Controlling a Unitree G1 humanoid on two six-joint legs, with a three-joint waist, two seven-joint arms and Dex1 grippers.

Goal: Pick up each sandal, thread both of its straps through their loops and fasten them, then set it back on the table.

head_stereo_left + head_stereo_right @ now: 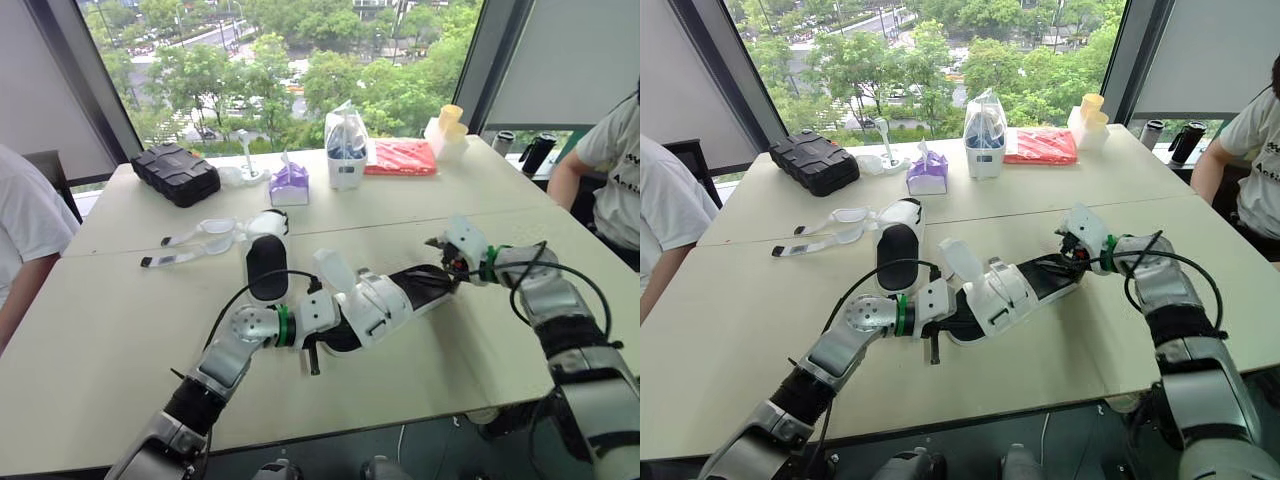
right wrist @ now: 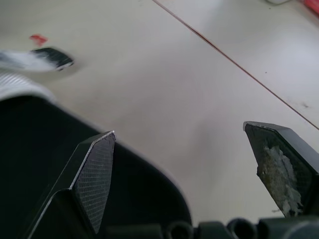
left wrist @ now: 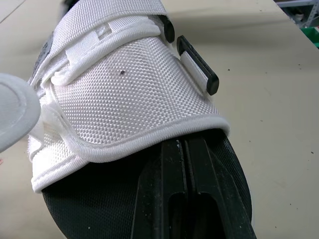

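Left gripper (image 3: 182,145) noted closed, tucked beneath the upper of the white mesh, black-soled sandal (image 3: 129,89); right gripper (image 2: 179,132) held open at its opposite end.

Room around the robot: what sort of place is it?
Likely an upper-floor office or lab meeting room: wide pale tables, a big window overlooking treetops and a road, and a person at the table's edge.

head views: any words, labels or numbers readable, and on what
Shirt at the right edge: dark print, cut off, too blurred to read.
Purple box, red packet, black case: nothing legible.
Near sandal, far sandal: no text.
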